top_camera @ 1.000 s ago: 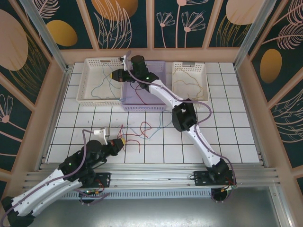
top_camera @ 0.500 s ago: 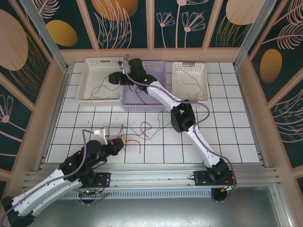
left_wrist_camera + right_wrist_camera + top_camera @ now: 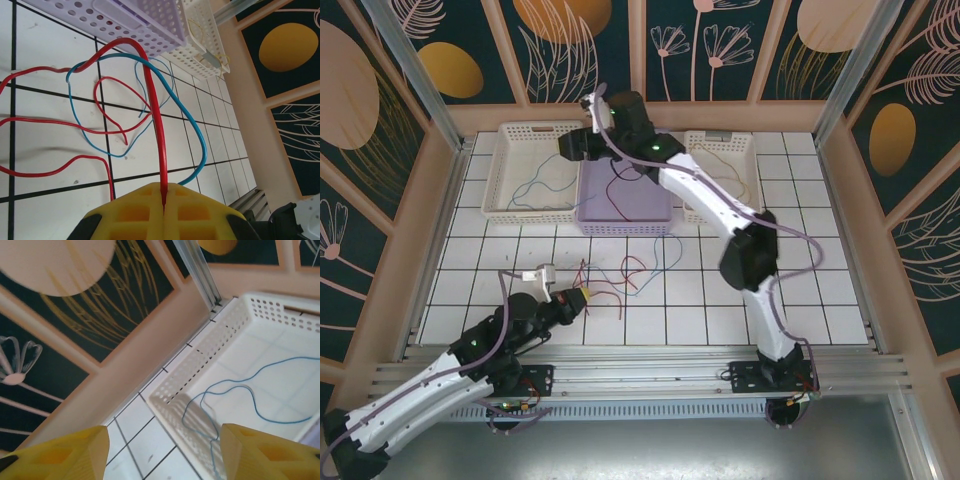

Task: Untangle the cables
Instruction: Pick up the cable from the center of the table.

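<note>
Though tangled, thin red, blue cables [image 3: 157, 125]

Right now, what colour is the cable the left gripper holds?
A red cable, best in left wrist view.

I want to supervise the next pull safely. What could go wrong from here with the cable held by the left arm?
1. The red cable pinched in the left fingers crosses the blue cable; pulling may drag it along or tighten the tangle.
2. The thin red cable sits in the seam between the fingers and could slip out under tension.
</note>
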### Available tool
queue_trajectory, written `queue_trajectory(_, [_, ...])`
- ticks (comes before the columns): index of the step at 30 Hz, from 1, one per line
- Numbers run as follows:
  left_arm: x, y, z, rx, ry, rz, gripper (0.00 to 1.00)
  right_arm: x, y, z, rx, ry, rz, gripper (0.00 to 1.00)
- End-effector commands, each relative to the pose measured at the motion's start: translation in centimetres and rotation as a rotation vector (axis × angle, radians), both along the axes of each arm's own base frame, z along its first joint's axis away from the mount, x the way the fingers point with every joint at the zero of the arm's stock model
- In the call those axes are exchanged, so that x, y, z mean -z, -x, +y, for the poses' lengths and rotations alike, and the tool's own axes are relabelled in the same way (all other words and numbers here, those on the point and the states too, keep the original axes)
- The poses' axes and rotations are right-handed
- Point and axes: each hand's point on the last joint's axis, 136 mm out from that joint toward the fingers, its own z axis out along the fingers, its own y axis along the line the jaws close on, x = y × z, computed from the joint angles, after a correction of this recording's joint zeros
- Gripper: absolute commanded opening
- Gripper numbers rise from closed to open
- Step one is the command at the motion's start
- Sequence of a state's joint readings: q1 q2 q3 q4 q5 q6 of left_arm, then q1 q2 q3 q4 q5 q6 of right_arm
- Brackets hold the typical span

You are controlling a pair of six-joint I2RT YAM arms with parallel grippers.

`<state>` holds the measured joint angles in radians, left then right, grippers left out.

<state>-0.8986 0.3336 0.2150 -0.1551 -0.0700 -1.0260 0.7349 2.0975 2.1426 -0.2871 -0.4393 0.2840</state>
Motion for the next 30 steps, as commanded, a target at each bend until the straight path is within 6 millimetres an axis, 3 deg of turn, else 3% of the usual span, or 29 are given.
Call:
queue_trajectory(1, [-2.7, -0.6, -1.0, 0.018, 0.063, -0.074, 0.0, -1.1, 3.0, -3.0, 0.04, 0.024, -0.074, 0.61])
queue_trajectory(5, [-4.5, -1.0, -1.8, 0.035, 0.073, -0.116, 0.0, 0.2, 7.9, -7.9, 0.066, -0.01, -0.065, 0.63])
queue_trajectory(10, [-7.1, -1.2, -3.7, 0.093, 0.137, -0.158, 0.0, 4.9, 14.3, -12.3, 0.024, -0.071, 0.013, 0.64])
queue_trajectory(15, [-8.4, -1.1, -5.1, 0.15, 0.172, -0.177, 0.0, 9.3, 18.9, -14.3, -0.028, -0.146, 0.108, 0.64])
queue_trajectory(18, [-8.1, -1.0, -6.0, 0.187, 0.149, -0.171, 0.0, 10.1, 21.0, -14.5, -0.052, -0.179, 0.111, 0.64])
queue_trajectory(21, [-7.1, -1.2, -6.3, 0.199, 0.111, -0.147, 0.0, 9.5, 22.2, -14.5, -0.062, -0.203, 0.083, 0.64])
queue_trajectory(26, [-5.4, -1.5, -6.6, 0.201, 0.036, -0.101, 0.0, 8.5, 22.6, -14.1, -0.062, -0.223, 0.073, 0.64])
queue_trajectory(30, [-5.3, -1.7, -6.8, 0.2, 0.029, -0.096, 0.0, 9.1, 22.6, -13.3, -0.058, -0.204, 0.087, 0.64])
